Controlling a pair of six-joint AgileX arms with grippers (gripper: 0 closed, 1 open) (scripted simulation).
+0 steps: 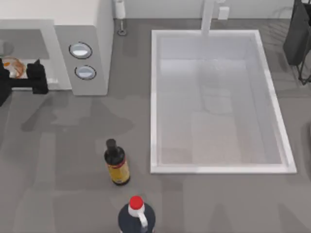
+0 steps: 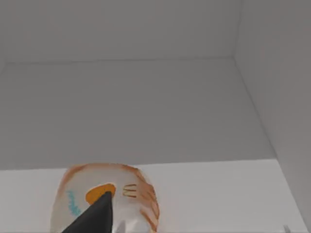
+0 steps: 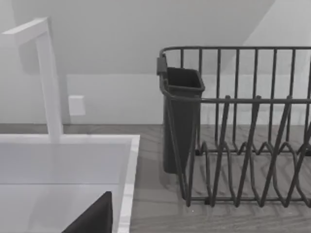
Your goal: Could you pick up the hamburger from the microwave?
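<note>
From above, the microwave (image 1: 87, 53) stands at the table's far left, its grey side panel carrying two round silver knobs and its cavity opening toward the near edge. The left gripper (image 1: 22, 77) sits at the mouth of that cavity, its two dark fingers set apart on either side of the hamburger (image 1: 14, 67), which lies on the cavity floor just inside the opening. Whether the fingers touch the bun cannot be told. A white sink (image 1: 218, 167) takes up the middle and right of the table, with a faucet (image 1: 208, 17) at its far rim. A dark bottle with a yellow label (image 1: 116, 162) lies near the sink's left near corner, and a second dark bottle with a red cap (image 1: 137, 216) stands at the near edge. A dark dish rack (image 1: 299, 39) sits at the far right corner.

The left wrist view looks into the grey cavity; the hamburger (image 2: 104, 196) rests on the pale floor near the opening, with a dark fingertip (image 2: 95, 216) in front of it.

The right wrist view shows the dish rack (image 3: 243, 131) with its cutlery cup (image 3: 181, 116), the sink (image 3: 129, 170) and the faucet (image 3: 46, 73). A dark fingertip (image 3: 95, 216) of the right gripper shows at the frame's edge; its opening cannot be told.
</note>
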